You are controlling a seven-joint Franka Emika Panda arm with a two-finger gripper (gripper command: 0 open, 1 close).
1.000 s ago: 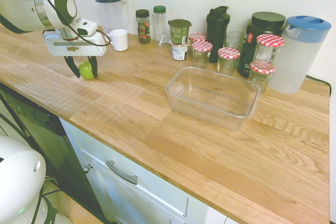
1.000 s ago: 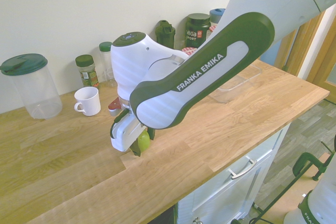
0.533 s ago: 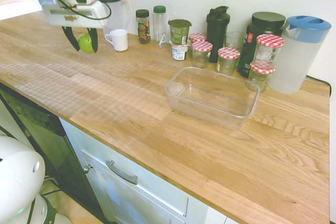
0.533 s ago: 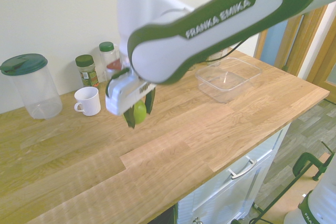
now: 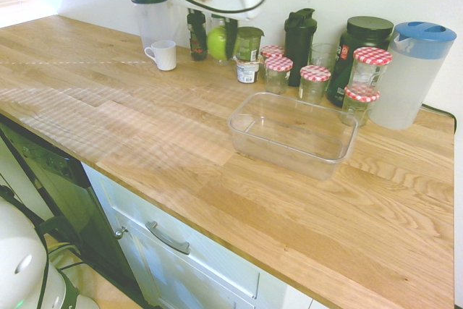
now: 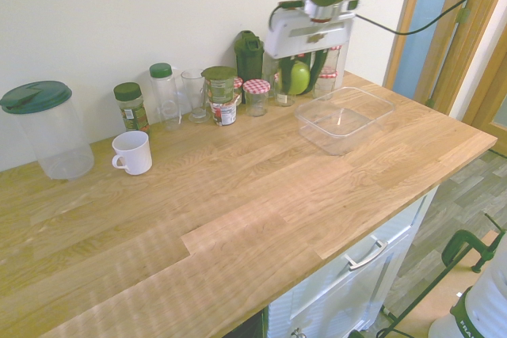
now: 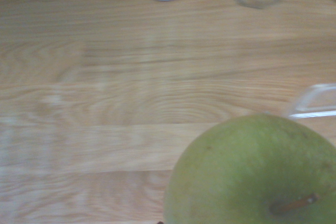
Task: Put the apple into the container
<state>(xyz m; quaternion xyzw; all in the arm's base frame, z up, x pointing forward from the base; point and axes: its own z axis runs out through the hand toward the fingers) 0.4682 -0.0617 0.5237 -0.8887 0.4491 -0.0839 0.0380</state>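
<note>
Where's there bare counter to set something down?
Bare wood: between the white mug and clear plastic tub, and from the tub to the counter's front edge. Crowded: along the wall, with jars and bottles.

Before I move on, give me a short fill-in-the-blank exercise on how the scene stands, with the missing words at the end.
1. The gripper holds the ____ above the counter.
2. The clear tub has no ____ on it.
3. The pitcher beside the checked-lid jars has a ____ lid.
4. The white ____ stands in front of the green-lidded jug.

Missing words: apple; lid; blue; mug.
</note>
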